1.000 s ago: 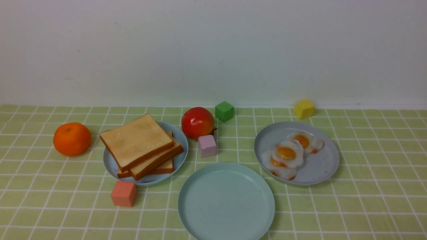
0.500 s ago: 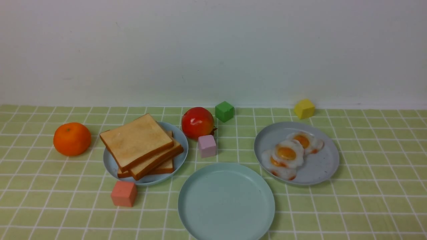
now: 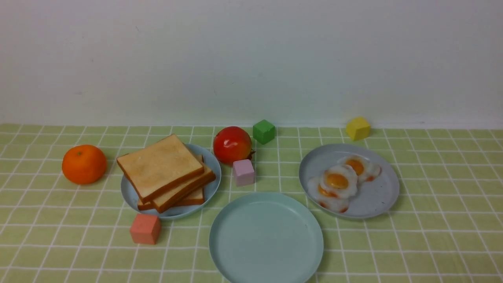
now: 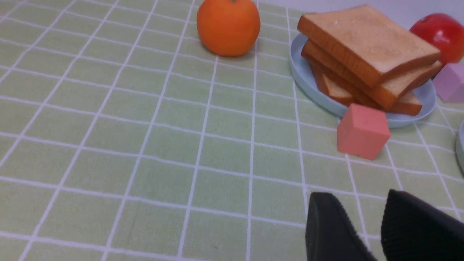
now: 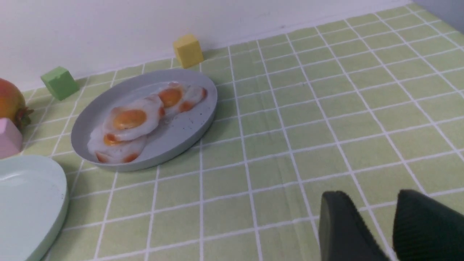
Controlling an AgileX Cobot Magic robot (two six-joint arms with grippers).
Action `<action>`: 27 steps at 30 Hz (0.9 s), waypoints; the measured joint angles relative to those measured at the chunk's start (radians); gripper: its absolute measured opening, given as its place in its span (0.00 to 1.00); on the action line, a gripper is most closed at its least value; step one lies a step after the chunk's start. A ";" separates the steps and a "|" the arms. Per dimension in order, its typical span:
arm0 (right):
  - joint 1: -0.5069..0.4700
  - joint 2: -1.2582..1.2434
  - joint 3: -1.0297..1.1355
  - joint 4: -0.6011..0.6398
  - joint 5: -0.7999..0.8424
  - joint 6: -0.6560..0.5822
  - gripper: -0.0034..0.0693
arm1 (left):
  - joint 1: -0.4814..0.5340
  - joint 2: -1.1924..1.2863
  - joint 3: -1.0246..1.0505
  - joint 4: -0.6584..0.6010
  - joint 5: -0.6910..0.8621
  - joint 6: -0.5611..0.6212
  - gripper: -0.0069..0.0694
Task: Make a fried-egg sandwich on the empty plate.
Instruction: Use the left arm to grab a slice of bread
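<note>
The empty mint plate [image 3: 266, 239] lies front centre; its edge shows in the right wrist view [image 5: 29, 195]. Three toast slices [image 3: 161, 165] are stacked on a grey-blue plate [image 3: 214, 184] to its left, also in the left wrist view [image 4: 366, 36]. Three fried eggs [image 3: 338, 180] overlap on another grey-blue plate [image 3: 377, 200] to its right, also in the right wrist view [image 5: 130, 117]. No fried-egg sandwich is in view. My left gripper [image 4: 357, 197] is open and empty above the cloth, short of the toast. My right gripper [image 5: 369, 195] is open and empty, short of the egg plate. Neither shows in the front view.
An orange [image 3: 84, 164] sits far left and a red fruit [image 3: 232, 144] behind the plates. A lilac cube [image 3: 243, 171], a salmon cube [image 3: 145, 228], a green cube [image 3: 263, 131] and a yellow cube [image 3: 358, 127] stand around the plates. A white wall closes the back.
</note>
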 joint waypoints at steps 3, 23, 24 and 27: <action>0.000 0.000 0.000 0.000 -0.089 0.000 0.38 | 0.000 0.000 0.001 -0.001 -0.110 0.000 0.40; 0.000 0.000 -0.040 0.027 -0.628 0.110 0.38 | 0.000 0.000 -0.009 -0.248 -0.842 -0.337 0.40; 0.000 0.000 -0.068 0.030 -0.640 0.132 0.38 | 0.000 0.000 -0.031 -0.289 -0.863 -0.379 0.40; 0.000 0.036 -0.210 0.030 -0.628 0.202 0.38 | 0.000 0.009 -0.141 -0.357 -0.836 -0.432 0.40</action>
